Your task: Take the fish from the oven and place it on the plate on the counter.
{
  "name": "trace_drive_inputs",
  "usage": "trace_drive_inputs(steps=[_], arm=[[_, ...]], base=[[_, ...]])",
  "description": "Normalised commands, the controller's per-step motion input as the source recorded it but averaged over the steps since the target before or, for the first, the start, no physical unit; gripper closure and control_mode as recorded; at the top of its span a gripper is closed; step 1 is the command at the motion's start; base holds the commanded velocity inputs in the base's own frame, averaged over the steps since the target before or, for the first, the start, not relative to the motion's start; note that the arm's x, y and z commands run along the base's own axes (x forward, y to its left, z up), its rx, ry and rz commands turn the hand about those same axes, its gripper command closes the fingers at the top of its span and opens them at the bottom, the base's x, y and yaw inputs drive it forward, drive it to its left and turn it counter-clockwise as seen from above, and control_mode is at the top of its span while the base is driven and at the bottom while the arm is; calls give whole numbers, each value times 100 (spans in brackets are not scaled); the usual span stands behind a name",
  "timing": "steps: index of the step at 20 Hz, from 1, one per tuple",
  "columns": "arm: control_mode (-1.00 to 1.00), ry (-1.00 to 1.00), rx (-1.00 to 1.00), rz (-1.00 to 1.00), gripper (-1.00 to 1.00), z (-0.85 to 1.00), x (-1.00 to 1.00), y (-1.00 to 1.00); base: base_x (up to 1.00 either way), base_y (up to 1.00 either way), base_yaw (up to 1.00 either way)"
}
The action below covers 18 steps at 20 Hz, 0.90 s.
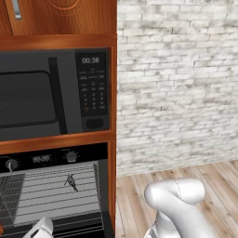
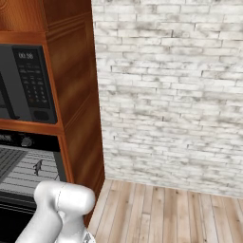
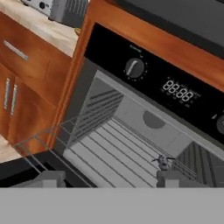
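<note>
The oven [image 3: 175, 89] stands open in front of my hand, its wire racks bare to view. A small grey fish [image 3: 162, 162] lies on the rack, also seen as a dark shape, the fish [image 1: 71, 182] and the fish [image 2: 37, 167]. My gripper [image 3: 109, 179] is open, its fingertips [image 3: 50, 178] set wide apart just outside the oven mouth with nothing between them. The fish lies just beyond the right fingertip. The counter [image 3: 48, 30] runs left of the oven. A yellowish sliver by the cabinet edge looks like the plate [image 3: 78, 31], mostly hidden.
A grey-black microwave [image 1: 46, 93] sits in the wooden column above the oven. A toaster [image 3: 65, 8] stands on the counter. Wooden cabinet fronts [image 3: 26, 78] with silver handles lie below it. A white brick wall [image 2: 166, 95] and wooden floor [image 2: 166, 213] are to the right.
</note>
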Motion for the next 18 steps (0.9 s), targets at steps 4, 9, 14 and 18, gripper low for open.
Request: trace_drive_inputs(steps=[4, 9, 14, 18], arm=[[-100, 31, 21, -30, -100, 0, 67, -79], [-100, 47, 21, -27, -100, 7, 72, -83], [-100, 32, 19, -5, -100, 2, 36, -60], [-100, 14, 5, 0, -100, -9, 41, -19]], base=[[0, 0, 0], [0, 0, 0], [0, 0, 0], [0, 0, 0]])
